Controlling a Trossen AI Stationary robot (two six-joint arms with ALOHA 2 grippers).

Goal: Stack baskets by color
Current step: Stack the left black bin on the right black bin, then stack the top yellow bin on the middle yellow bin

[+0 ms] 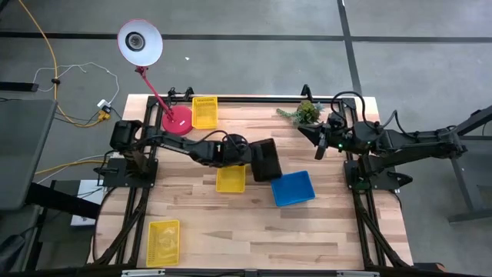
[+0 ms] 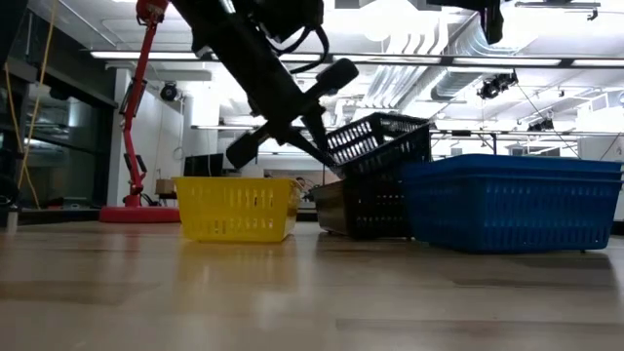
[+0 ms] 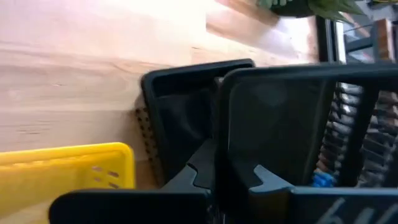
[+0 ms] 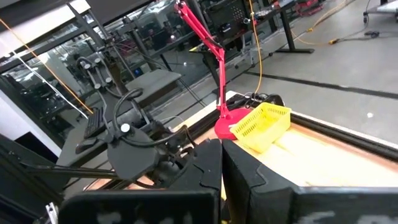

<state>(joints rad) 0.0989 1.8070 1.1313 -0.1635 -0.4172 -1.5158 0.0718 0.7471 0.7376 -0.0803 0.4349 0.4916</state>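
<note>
My left gripper (image 1: 257, 156) reaches to the table's middle and is shut on a black basket (image 2: 378, 136), which is tilted over a second black basket (image 2: 366, 207) standing on the table. The second basket also shows in the left wrist view (image 3: 177, 106). A blue basket (image 1: 293, 188) rests on its bottom just to the right. A yellow basket (image 1: 230, 178) lies under my left arm. Two more yellow baskets sit at the far edge (image 1: 204, 111) and the near left corner (image 1: 163, 242). My right gripper (image 1: 319, 150) waits, shut, raised at the right. My left gripper pinches one side wall (image 3: 219, 134) of the upper black basket at its rim, one finger (image 3: 194, 176) outside and one finger (image 3: 268, 178) inside. The fingers slant down from the table's left. The basket is tilted, its lower end at the rim of the black basket beneath.
A red lamp stands with its round base (image 1: 177, 121) at the far left beside the far yellow basket. A small green plant (image 1: 305, 113) sits at the far right. Bare wood lies along the near edge (image 1: 269, 246).
</note>
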